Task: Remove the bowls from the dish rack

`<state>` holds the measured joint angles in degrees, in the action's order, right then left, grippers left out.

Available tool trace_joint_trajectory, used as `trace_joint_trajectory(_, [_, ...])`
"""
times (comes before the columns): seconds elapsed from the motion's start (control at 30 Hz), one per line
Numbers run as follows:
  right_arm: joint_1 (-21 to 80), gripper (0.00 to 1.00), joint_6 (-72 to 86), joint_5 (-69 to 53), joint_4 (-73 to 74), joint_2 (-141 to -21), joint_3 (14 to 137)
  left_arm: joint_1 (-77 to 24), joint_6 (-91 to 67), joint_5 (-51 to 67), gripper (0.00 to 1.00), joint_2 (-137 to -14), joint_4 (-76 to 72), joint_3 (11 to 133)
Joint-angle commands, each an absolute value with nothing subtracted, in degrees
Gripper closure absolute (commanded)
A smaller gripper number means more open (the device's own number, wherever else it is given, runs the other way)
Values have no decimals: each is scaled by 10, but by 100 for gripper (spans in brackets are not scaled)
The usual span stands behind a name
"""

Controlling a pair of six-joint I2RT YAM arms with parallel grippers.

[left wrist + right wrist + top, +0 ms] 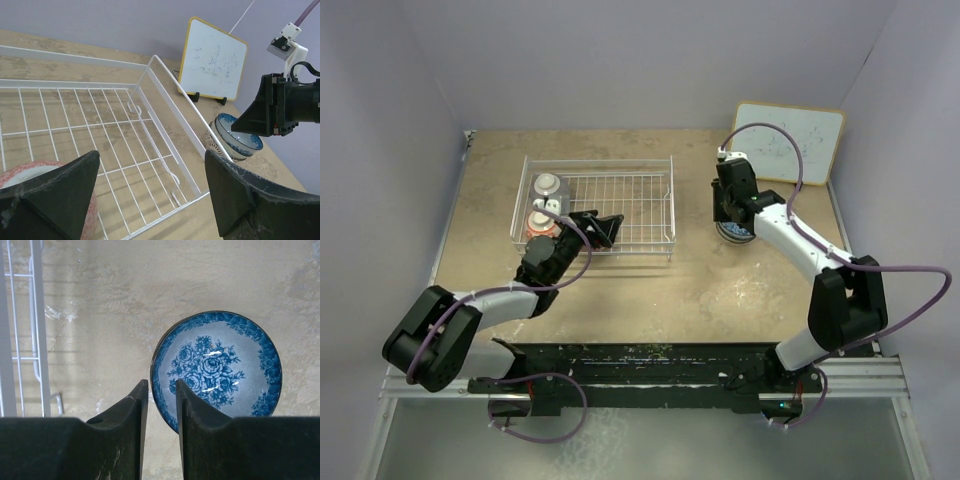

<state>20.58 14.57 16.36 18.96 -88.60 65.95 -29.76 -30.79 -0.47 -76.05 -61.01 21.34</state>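
My right gripper [161, 387] is above the rim of the blue bowl [220, 365], holding nothing. Snagging it could topple the stack [227, 142]. The left gripper [150, 152] is spread.

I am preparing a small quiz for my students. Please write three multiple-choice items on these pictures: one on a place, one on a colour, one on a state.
1. Where does the round ceramic bowl with blue flowers stand?
A. inside the white wire-grid dish rack
B. outside the rack, on its right side
C. on the floor

2. What colour is the frame of the flat white rectangular board?
A. orange
B. blue
C. black

3. How is the left arm's black claw?
A. wide open, holding nothing
B. shut on a bowl
C. shut on a rack wire

Answers:
1 B: the top view shows it beyond the rack's right wall.
2 A: the rim around the board is orange.
3 A: the left wrist view shows its fingers far apart.
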Motion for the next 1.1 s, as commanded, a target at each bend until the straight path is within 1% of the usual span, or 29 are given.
trace_joint_trajectory(0.0, [206, 70, 150, 163, 173, -852, 669, -298, -292, -11, 12, -744, -627, 209])
trace_joint_trajectory(0.1, [206, 74, 151, 147, 163, -840, 666, -298, -264, -31, 12, -724, -560, 231])
trace_joint_trajectory(0.23, [206, 84, 153, 147, 165, -839, 665, -293, -242, -118, 12, -685, -323, 315])
trace_joint_trajectory(0.33, [206, 85, 153, 143, 160, -829, 662, -275, -254, -179, 8, -671, -203, 359])
trace_joint_trajectory(0.4, [206, 85, 152, 132, 155, -822, 662, -270, -241, -209, 8, -670, -155, 380])
trace_joint_trajectory(0.53, [206, 85, 149, 111, 144, -814, 661, -269, -196, -237, 6, -690, -141, 399])
trace_joint_trajectory(0.6, [206, 81, 149, 101, 138, -813, 660, -268, -180, -235, 5, -709, -145, 408])
trace_joint_trajectory(0.7, [206, 68, 148, 94, 136, -813, 660, -268, -166, -215, 4, -732, -162, 411])
trace_joint_trajectory(0.8, [206, 60, 149, 98, 138, -809, 660, -268, -167, -209, 4, -743, -150, 415])
trace_joint_trajectory(0.9, [206, 58, 149, 101, 137, -807, 658, -268, -163, -199, 5, -750, -153, 411])
trace_joint_trajectory(1.07, [206, 57, 149, 101, 137, -810, 657, -268, -161, -175, 10, -765, -132, 420])
